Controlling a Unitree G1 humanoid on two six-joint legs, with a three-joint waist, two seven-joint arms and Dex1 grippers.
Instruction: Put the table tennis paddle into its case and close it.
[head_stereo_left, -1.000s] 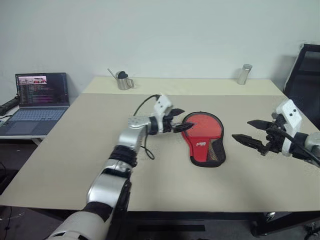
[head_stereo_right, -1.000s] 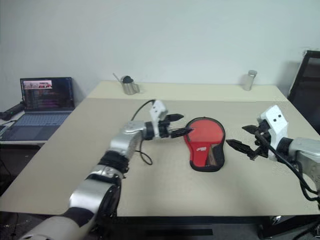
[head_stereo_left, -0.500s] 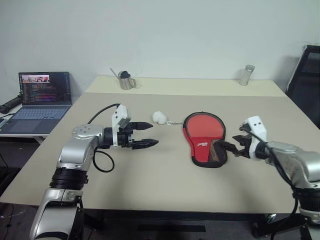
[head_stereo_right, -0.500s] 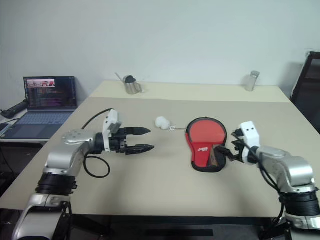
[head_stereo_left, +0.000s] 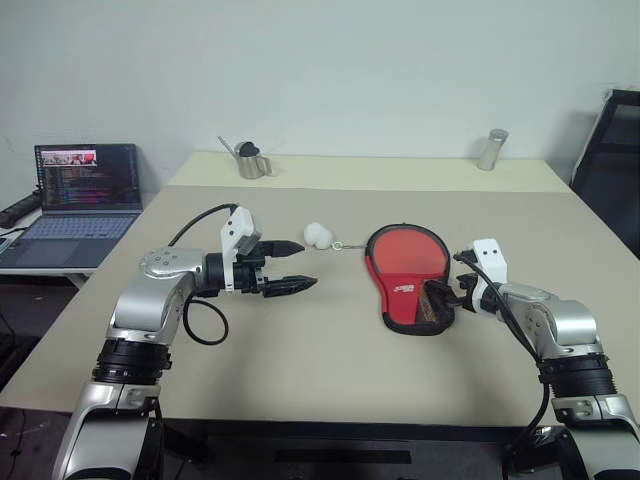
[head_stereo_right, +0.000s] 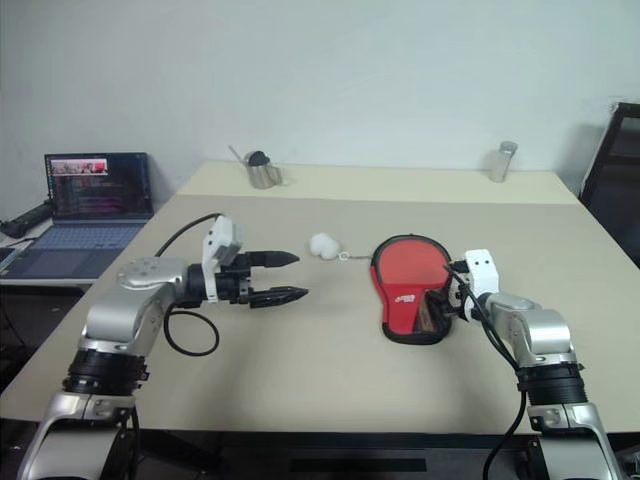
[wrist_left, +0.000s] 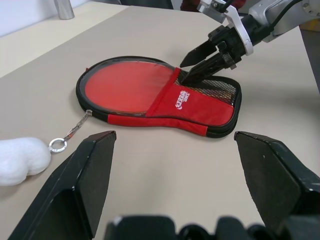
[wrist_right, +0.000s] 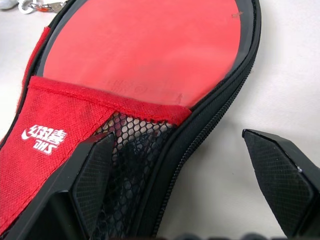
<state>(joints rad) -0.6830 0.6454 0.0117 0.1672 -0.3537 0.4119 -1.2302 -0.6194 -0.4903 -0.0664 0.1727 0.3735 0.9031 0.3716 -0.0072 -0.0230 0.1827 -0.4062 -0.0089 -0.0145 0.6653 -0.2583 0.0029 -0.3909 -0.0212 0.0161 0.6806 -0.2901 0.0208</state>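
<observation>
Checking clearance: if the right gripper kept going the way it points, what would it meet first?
Probably the case: the right gripper, jaws open, already points at its mesh pocket near the zipped edge.

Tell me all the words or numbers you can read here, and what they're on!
"DHS", white, under some white Chinese characters: on the red fabic side of the paddle-shaped black-edged zip case.
Open grey laptop beside the table: its screen text is too small to read.
</observation>
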